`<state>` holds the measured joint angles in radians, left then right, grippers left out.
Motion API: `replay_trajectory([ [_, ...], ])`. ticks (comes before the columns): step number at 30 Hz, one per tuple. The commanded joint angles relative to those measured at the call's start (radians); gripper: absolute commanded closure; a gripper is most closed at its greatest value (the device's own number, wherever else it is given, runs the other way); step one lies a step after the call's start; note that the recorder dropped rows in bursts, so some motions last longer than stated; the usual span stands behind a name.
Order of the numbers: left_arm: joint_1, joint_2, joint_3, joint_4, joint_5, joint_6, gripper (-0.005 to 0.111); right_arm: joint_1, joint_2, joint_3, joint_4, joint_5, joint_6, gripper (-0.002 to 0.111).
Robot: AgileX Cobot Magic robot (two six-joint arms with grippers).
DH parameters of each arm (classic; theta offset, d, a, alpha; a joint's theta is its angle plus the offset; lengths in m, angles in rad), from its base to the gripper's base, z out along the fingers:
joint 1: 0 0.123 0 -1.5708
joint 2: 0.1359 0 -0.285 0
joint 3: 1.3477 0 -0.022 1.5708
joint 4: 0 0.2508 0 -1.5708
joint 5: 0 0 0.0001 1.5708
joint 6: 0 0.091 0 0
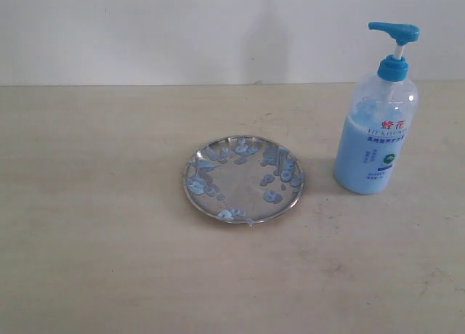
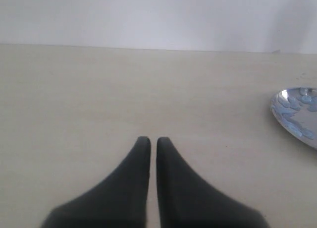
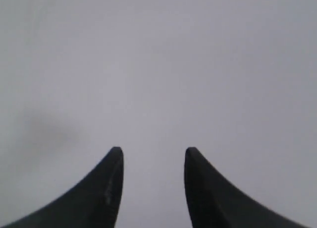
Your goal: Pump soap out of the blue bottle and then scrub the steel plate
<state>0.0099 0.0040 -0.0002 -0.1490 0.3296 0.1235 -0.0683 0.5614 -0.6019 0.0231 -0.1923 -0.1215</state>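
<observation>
My left gripper (image 2: pixel 153 141) is pressed together, my right gripper (image 3: pixel 153 153) spread. The round shiny steel plate (image 1: pixel 243 180), flecked with pale blue soap (image 1: pixel 270 197), sits at the middle of the pale counter (image 1: pixel 94 239). The clear blue-capped pump bottle (image 1: pixel 374 141) stands toward its right edge.

The plate (image 1: pixel 245 180) lies flat on the table (image 1: pixel 94 247). The bottle (image 1: pixel 375 134) stands upright on the table at the plate's 3 o'clock, near it but apart, its spout pointing to 9 o'clock. Soap (image 1: pixel 196 183) lies in blobs on the plate, mostly along the rim from 6 o'clock round through 12 to 4. The wall (image 1: pixel 182 29) rises behind both, at 12 o'clock.
</observation>
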Motion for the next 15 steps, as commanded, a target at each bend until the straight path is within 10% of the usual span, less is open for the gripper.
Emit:
replay_trajectory([
  [1, 0.004, -0.004, 0.0, 0.003, -0.017, 0.004, 0.103, -0.002, 0.317, -0.094, -0.134, 0.187, -0.021, 0.061],
  [7, 0.004, -0.004, 0.0, 0.003, -0.017, 0.004, 0.103, 0.085, 0.5, -0.109, -0.137, 0.306, -0.097, 0.031],
  [15, 0.004, -0.004, 0.0, 0.003, -0.017, 0.004, 0.103, 0.251, 0.673, -0.109, -0.156, 0.457, -0.097, 0.02],
])
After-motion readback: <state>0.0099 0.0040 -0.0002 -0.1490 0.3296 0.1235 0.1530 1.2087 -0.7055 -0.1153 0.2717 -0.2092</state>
